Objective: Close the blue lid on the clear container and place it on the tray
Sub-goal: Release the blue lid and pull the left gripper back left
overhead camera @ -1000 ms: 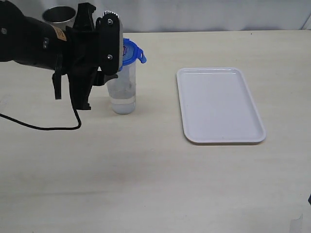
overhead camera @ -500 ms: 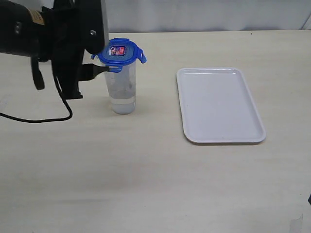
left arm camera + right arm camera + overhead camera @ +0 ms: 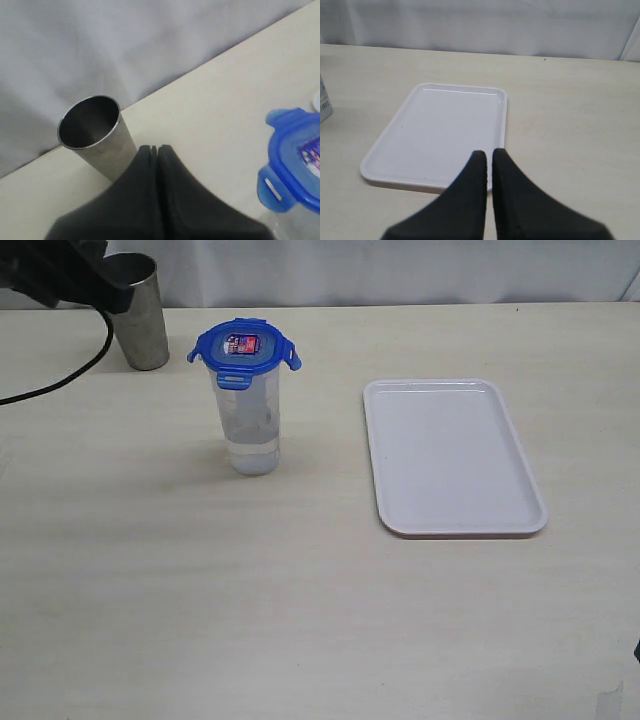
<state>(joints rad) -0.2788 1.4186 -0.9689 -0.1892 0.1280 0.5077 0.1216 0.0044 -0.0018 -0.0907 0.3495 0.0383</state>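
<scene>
The blue lid [image 3: 244, 349] sits on top of the clear container [image 3: 250, 425], which stands upright on the table left of centre; its snap flaps stick outward. The lid's edge [image 3: 295, 167] also shows in the left wrist view. The white tray [image 3: 452, 456] lies flat to the right with nothing on it, and it fills the middle of the right wrist view [image 3: 437, 130]. My left gripper [image 3: 157, 148] is shut and holds nothing, up at the far left corner near the steel cup. My right gripper [image 3: 488, 153] is shut and holds nothing, hovering short of the tray's near edge.
A grey steel cup [image 3: 140, 315] stands at the back left, close to my left arm [image 3: 60, 270] and its black cable [image 3: 60, 380]. A pale curtain runs along the table's far edge.
My left arm has let go of the lid and drawn back up to the far left corner, with its jaws now shut. The lid stays on the container. The steel cup is uncovered.
</scene>
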